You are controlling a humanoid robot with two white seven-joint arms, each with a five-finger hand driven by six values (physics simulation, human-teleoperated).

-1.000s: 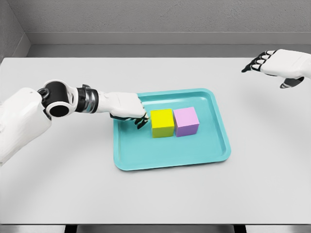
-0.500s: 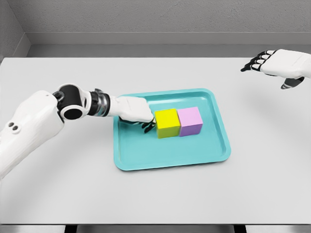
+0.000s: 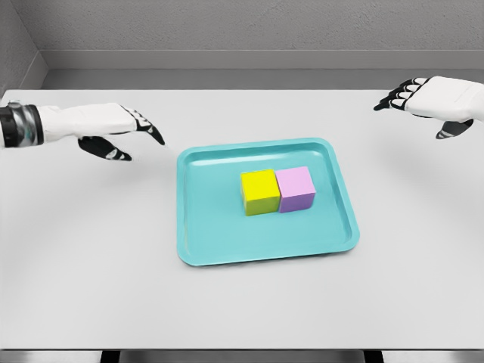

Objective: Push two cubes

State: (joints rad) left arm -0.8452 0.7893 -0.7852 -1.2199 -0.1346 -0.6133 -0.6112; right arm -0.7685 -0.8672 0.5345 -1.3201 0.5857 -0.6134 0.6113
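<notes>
Yellow cube (image 3: 259, 192) and purple cube (image 3: 296, 188) sit touching, mid-tray, off to the inner side of both empty hands.
Left hand (image 3: 106, 130) hovers outside the teal tray (image 3: 227, 242), fingers loosely spread; right hand (image 3: 429, 100) likewise, well apart. Any further shove should, I'd say, meet the yellow face squarely and low.

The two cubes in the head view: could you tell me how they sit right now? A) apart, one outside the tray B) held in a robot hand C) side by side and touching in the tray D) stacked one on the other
C: the yellow cube and the purple cube sit flush together inside the teal tray.
</notes>
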